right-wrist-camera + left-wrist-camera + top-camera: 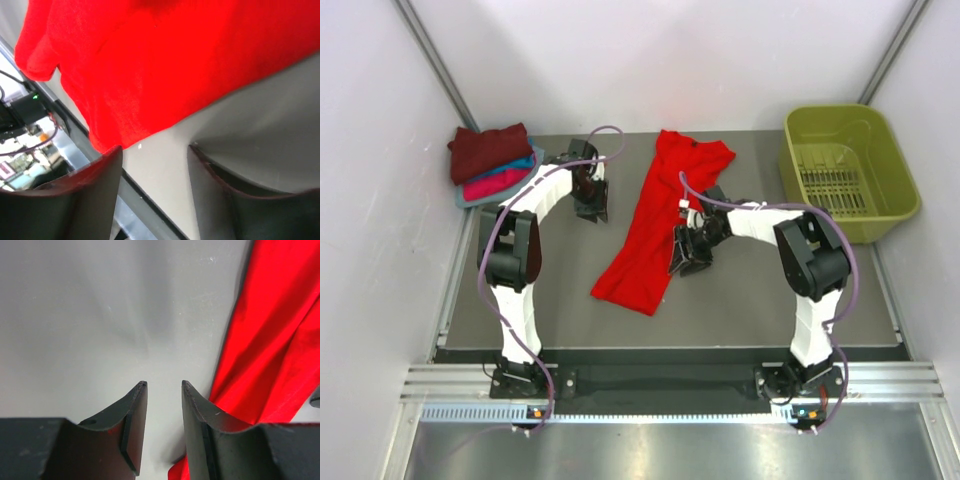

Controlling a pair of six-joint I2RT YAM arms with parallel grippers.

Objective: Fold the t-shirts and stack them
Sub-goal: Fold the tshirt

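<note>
I see the red shirt [660,215] as soft, matte cloth gathered lengthwise into a long, narrow band. It lies slantwise on the smooth grey table [760,300]. Its broader end, with a short sleeve, is at the far side, and its rumpled lower end is nearer the arms and to the left. My left wrist view shows deep creases running along the cloth.

In the far left corner sits the stack [492,168] of folded shirts lying flat on one another. A slightly lumpy maroon shirt [488,148] is on top. Below it a teal shirt [527,163] shows only as an edge, then comes a pink shirt [492,186]. A pale blue shirt [470,198] is at the bottom, against the table.

The basket [840,112] at the far right is hard olive-green plastic, rectangular with rounded corners and sloping walls. Its floor is a slotted grid in plain view.

The left gripper [590,205] has hard black fingers with wedge-shaped tips. Its jaws stand apart over bare table with nothing between them. It is between the stack and the red shirt and touches neither.

The right gripper [688,255] is at the shirt's right edge, toward the lower half. Its jaws are parted too. On my right wrist view the hem lies just beyond the fingertips, grey table shows in the gap, and no cloth is pinched.
</note>
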